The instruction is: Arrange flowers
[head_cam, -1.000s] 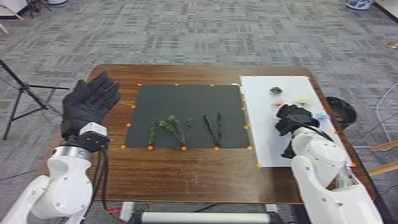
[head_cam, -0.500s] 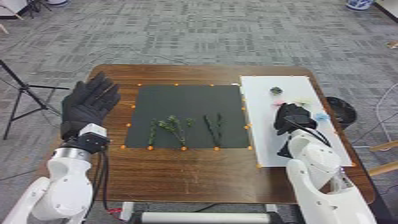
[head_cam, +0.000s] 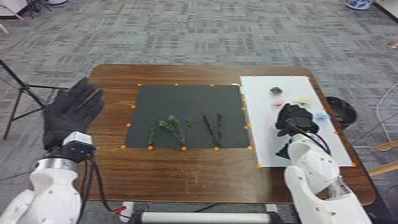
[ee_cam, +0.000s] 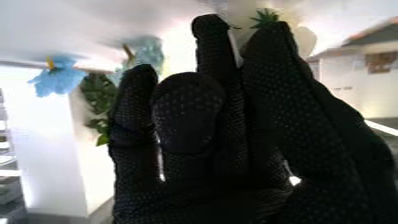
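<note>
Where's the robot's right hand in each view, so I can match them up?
Head view: right side of the picture, the right hand over the white sheet.
Right wrist view: the right hand is close up, coming in from the edge.
Shared landmark: blue petals near that hand.

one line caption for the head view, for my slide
Stems lie on the dark mat while the right hand hovers over the white board with its pastel flowers.
</note>
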### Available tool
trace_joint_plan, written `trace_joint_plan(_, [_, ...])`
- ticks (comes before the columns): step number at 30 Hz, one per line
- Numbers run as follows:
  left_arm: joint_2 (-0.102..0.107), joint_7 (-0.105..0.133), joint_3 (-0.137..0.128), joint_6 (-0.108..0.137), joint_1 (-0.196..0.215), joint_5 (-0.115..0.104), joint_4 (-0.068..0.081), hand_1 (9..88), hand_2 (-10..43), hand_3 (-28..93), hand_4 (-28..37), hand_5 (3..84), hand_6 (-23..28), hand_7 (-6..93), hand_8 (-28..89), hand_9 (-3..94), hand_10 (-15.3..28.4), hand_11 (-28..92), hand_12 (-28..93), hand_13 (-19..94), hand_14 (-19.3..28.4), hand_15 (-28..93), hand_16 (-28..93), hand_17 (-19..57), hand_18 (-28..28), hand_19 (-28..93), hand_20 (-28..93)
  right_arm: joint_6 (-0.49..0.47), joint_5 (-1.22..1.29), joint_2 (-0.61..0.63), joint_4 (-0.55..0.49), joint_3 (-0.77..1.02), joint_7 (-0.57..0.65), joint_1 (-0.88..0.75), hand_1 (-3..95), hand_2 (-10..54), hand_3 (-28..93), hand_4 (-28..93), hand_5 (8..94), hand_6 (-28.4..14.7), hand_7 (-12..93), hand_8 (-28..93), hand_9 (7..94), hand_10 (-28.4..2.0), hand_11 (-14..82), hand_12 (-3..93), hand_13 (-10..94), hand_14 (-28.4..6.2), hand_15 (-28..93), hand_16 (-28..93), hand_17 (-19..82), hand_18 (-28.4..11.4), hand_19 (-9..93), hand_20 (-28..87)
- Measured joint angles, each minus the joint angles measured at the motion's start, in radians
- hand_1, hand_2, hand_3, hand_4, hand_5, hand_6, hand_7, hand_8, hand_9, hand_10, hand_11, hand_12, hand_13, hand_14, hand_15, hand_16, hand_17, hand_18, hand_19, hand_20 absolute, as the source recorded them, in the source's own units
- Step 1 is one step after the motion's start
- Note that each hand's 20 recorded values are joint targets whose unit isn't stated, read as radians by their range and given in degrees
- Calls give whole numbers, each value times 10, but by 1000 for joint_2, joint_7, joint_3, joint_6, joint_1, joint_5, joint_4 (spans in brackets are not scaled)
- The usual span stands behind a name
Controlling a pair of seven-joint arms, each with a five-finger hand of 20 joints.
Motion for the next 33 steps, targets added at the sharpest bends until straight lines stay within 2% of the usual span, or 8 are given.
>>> trace_joint_plan(6, [-11, 28, -41, 2, 67, -20, -9, 248, 184, 636, -283, 397, 79, 142, -111, 359, 139, 195, 68, 287, 152, 233, -45, -64, 151, 378, 70, 40, 32, 13, -68, -39, -6, 12, 579, -79, 667, -272, 743, 0, 281, 14, 838, -88, 66, 319, 751, -61, 662, 316, 393, -200, 791, 349])
trace_joint_plan(12, [-28, 42, -85, 3, 118, -35, -14, 273, 185, 574, -283, 397, 79, 138, -108, 360, 140, 192, 68, 286, 152, 229, -45, -64, 151, 375, 72, 48, 147, 13, -80, -105, -52, 89, 579, -78, 668, -272, 743, 0, 281, 14, 836, -86, 66, 319, 749, -59, 658, 319, 391, -195, 790, 350])
trace_joint_plan(15, [-33, 57, -101, 3, 133, -58, -13, 382, 211, 301, -283, 397, 82, 127, -103, 360, 141, 186, 71, 286, 153, 224, -41, -62, 152, 369, 74, 14, 270, -1, -64, -136, -73, 148, 578, -77, 668, -272, 742, 0, 282, 14, 836, -86, 66, 319, 750, -58, 657, 319, 391, -195, 790, 352])
trace_joint_plan(18, [-33, 65, -107, 7, 140, -62, -13, 439, 254, -33, -172, 397, 91, 97, -83, 361, 147, 158, 88, 289, 161, 190, -20, -48, 157, 327, 91, -32, 367, -18, -39, -186, -73, 216, 578, -77, 669, -272, 741, 0, 282, 14, 836, -86, 66, 318, 750, -57, 656, 320, 390, -195, 790, 352])
trace_joint_plan(21, [-32, 67, -108, 12, 146, -47, -14, 443, 265, -143, -114, 398, 94, 87, -77, 362, 152, 146, 96, 289, 162, 179, -10, -44, 160, 312, 104, -51, 363, -43, 2, -253, -101, 285, 578, -77, 669, -273, 743, -1, 281, 12, 835, -86, 67, 318, 749, -57, 656, 320, 390, -195, 790, 353])
trace_joint_plan(24, [-32, 75, -111, 15, 154, -48, -18, 442, 265, -157, -107, 398, 95, 87, -76, 362, 152, 144, 97, 289, 162, 179, -9, -44, 159, 310, 106, -61, 317, -83, 47, -301, -160, 336, 578, -77, 669, -273, 744, 0, 282, 10, 835, -86, 67, 317, 749, -58, 656, 321, 390, -195, 790, 354])
trace_joint_plan(29, [-36, 98, -134, 22, 189, -62, -33, 446, 268, -181, -97, 402, 97, 83, -74, 362, 153, 140, 99, 289, 163, 175, -8, -42, 160, 304, 108, -127, 221, -161, 86, -365, -269, 380, 576, -76, 671, -275, 743, 0, 284, 9, 833, -85, 68, 317, 748, -58, 655, 323, 389, -194, 789, 355])
trace_joint_plan(33, [-37, 110, -142, 24, 201, -80, -33, 440, 260, -153, -95, 403, 97, 87, -75, 362, 152, 143, 98, 287, 162, 177, -10, -42, 158, 308, 109, -143, 156, -205, 105, -420, -344, 389, 575, -75, 672, -278, 740, 2, 286, 6, 830, -83, 67, 317, 747, -58, 654, 324, 387, -193, 787, 356])
